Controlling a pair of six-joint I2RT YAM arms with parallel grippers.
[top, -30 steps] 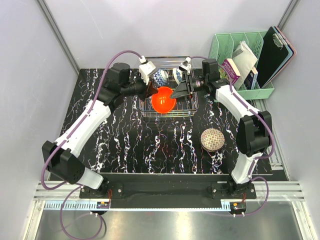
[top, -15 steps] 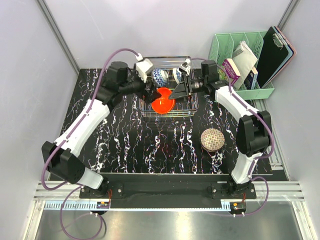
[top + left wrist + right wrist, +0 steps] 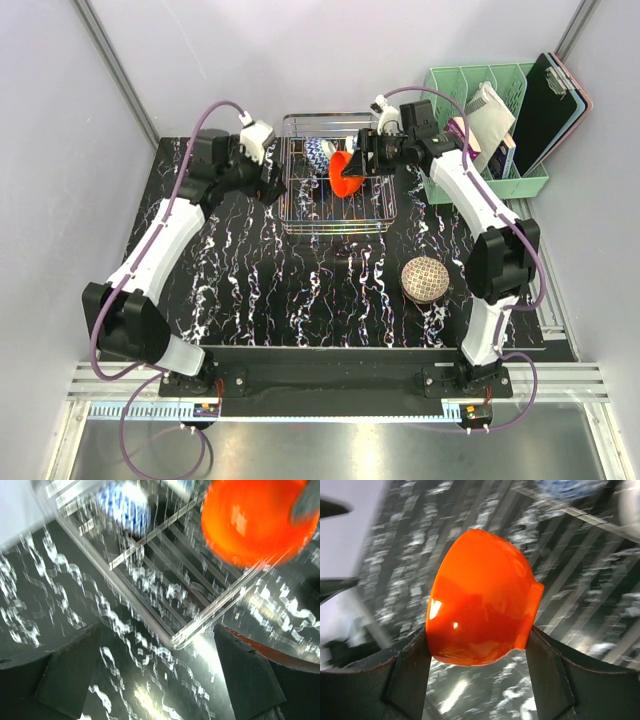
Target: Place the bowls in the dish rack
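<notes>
The glossy orange-red bowl (image 3: pixel 343 172) hangs tipped on its side above the wire dish rack (image 3: pixel 338 228), with my right gripper (image 3: pixel 360 165) shut on it. In the right wrist view the bowl (image 3: pixel 480 600) sits clamped between both fingers (image 3: pixel 410 675). A blue-and-white bowl (image 3: pixel 318 152) stands in the rack's far part. A net-patterned bowl (image 3: pixel 424 278) lies on the table to the right. My left gripper (image 3: pixel 270 185) is open and empty just outside the rack's left side; its view shows the rack's corner (image 3: pixel 175 640), the orange bowl (image 3: pixel 252 522) and the blue-and-white bowl (image 3: pixel 122 502).
A mint-green organiser (image 3: pixel 490 120) with books and a dark clipboard (image 3: pixel 550 100) stands at the back right, close behind my right arm. The black marbled tabletop (image 3: pixel 250 290) spreads in front of the rack.
My left gripper has let go of the orange bowl, opened and drawn back left out of the rack. The right gripper has carried the bowl toward the rack's far side and tipped it on edge.
</notes>
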